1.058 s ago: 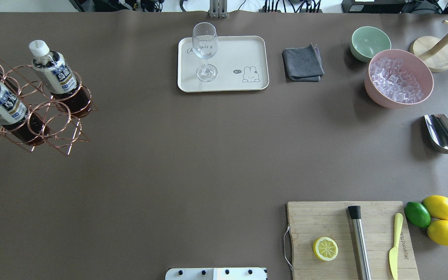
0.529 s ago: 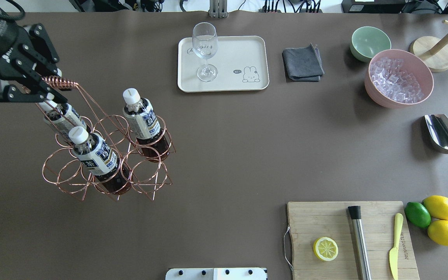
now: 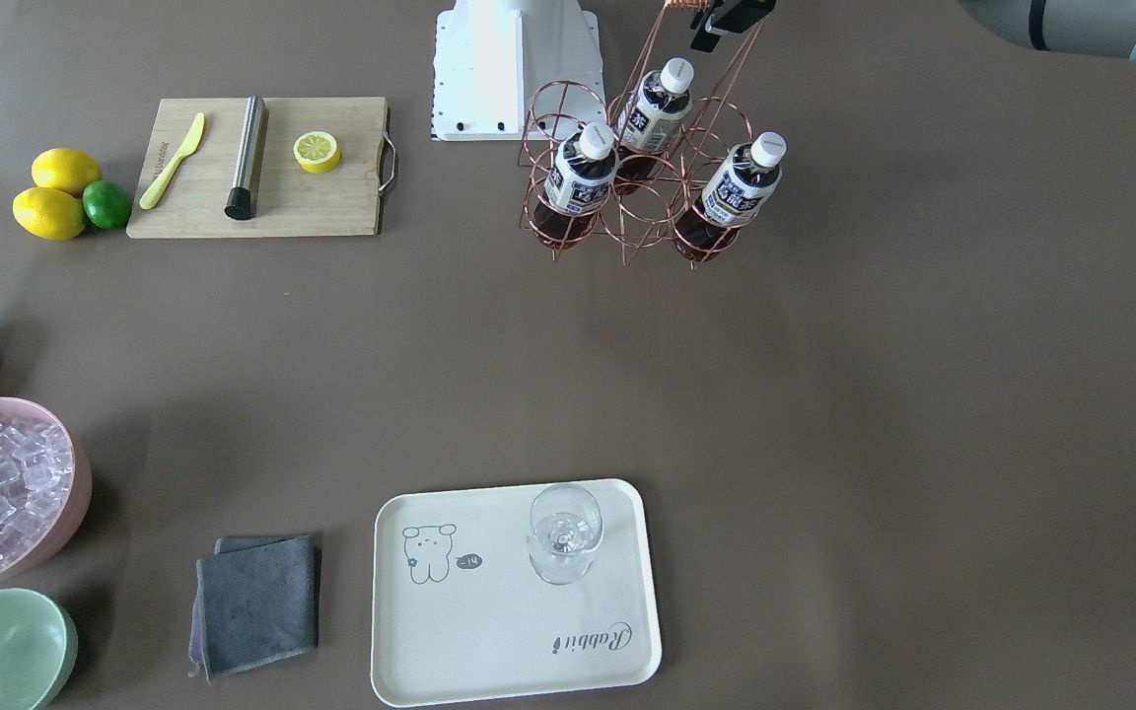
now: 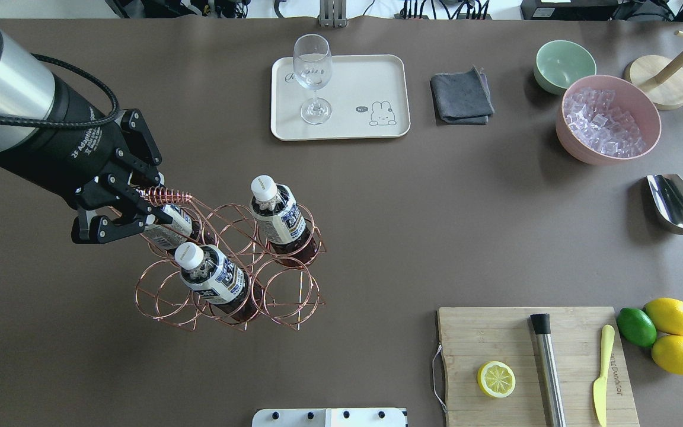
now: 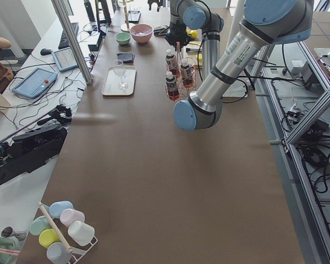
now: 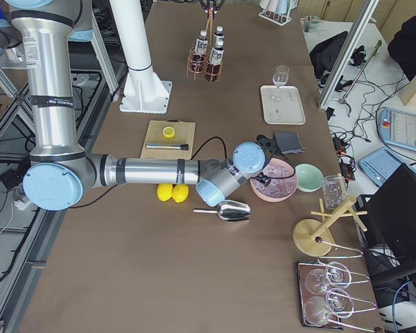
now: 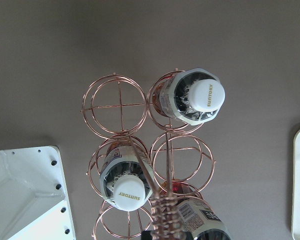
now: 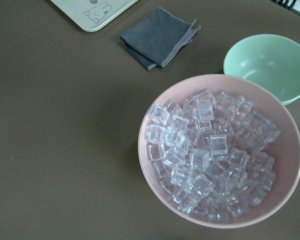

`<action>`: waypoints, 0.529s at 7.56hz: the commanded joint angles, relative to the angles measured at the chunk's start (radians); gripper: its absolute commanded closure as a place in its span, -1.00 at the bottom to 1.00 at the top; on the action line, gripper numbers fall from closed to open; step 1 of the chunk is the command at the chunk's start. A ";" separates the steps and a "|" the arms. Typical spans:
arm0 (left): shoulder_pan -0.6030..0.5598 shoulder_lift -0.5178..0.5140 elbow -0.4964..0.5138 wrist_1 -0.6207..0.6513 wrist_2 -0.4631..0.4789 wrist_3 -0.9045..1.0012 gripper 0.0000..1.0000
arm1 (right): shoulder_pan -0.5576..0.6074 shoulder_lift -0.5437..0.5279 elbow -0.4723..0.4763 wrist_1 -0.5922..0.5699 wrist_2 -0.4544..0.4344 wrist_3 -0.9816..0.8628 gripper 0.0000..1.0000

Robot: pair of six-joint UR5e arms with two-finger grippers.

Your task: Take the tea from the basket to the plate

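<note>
Three small plastic bottles of dark brown tea [image 4: 223, 279] all sit in the rose-gold wire basket [image 4: 246, 255], well apart from the cream rectangular plate [image 4: 365, 77] where a clear stemmed glass [image 4: 313, 65] stands. My left hand [image 4: 149, 201] is clamped on the basket's coiled handle. Right hand [image 6: 266, 143] is near the pink bowl of ice cubes [image 4: 578, 155]; it's open and empty.
</note>
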 commanded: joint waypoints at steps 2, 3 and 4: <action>0.036 -0.144 0.162 -0.001 -0.002 -0.054 1.00 | -0.040 0.133 -0.012 0.154 -0.011 -0.003 -1.00; 0.044 -0.147 0.171 -0.002 0.000 -0.053 1.00 | -0.067 0.140 -0.012 0.203 -0.039 -0.004 -1.00; 0.048 -0.156 0.221 -0.005 -0.008 -0.044 1.00 | -0.104 0.140 -0.012 0.251 -0.079 -0.004 -1.00</action>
